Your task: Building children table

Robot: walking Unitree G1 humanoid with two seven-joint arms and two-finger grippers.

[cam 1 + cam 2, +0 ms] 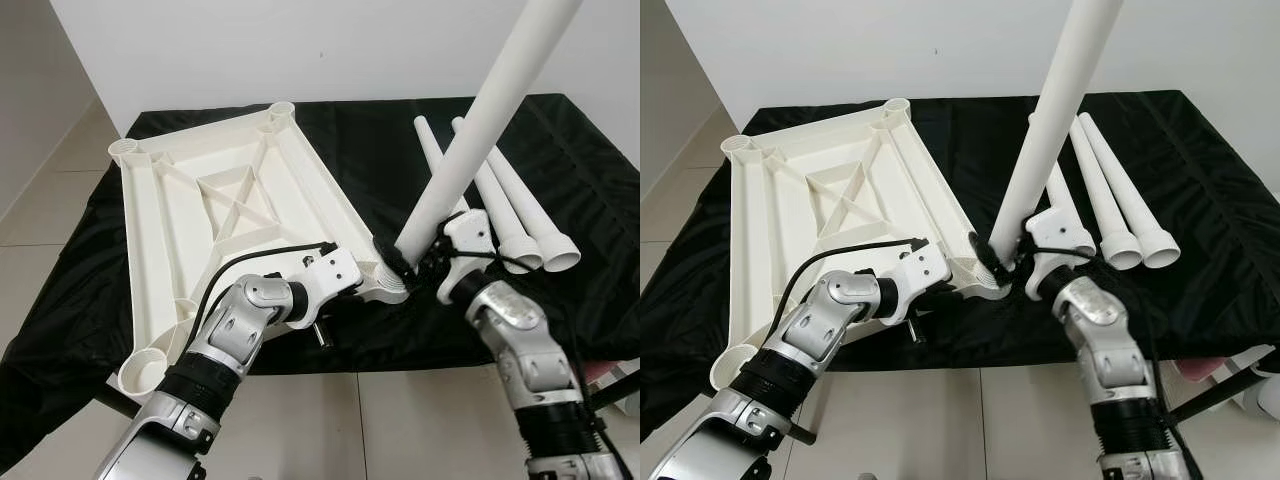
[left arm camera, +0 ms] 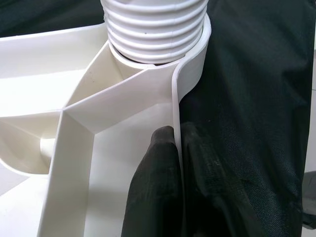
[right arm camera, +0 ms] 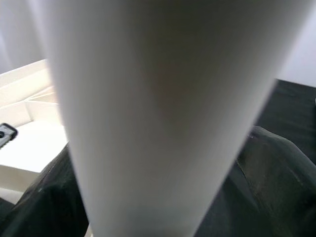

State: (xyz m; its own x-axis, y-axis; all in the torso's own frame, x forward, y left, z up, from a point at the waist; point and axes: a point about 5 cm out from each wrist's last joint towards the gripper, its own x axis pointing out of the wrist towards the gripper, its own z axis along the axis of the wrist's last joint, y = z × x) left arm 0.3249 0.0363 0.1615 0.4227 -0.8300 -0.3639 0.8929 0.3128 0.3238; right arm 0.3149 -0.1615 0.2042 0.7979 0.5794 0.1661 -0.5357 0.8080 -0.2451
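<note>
A white plastic tabletop (image 1: 200, 200) lies upside down on a black cloth, ribs facing up. My left gripper (image 2: 177, 131) is shut on the rim wall of its near edge, one black finger (image 2: 153, 192) inside and one outside. Just beyond it is the near right corner socket (image 2: 197, 64). My right gripper (image 1: 412, 262) is shut on the lower end of a long white table leg (image 1: 480, 130). The leg leans up to the right, and its threaded end (image 2: 153, 29) sits in that socket. In the right wrist view the leg (image 3: 163, 108) is close and blurred.
Three spare legs (image 1: 510, 200) lie side by side on the cloth (image 1: 580, 160) to the right, flared ends toward me. Open sockets mark the other corners (image 1: 145, 370). Tiled floor lies below the near edge, and a white wall stands behind.
</note>
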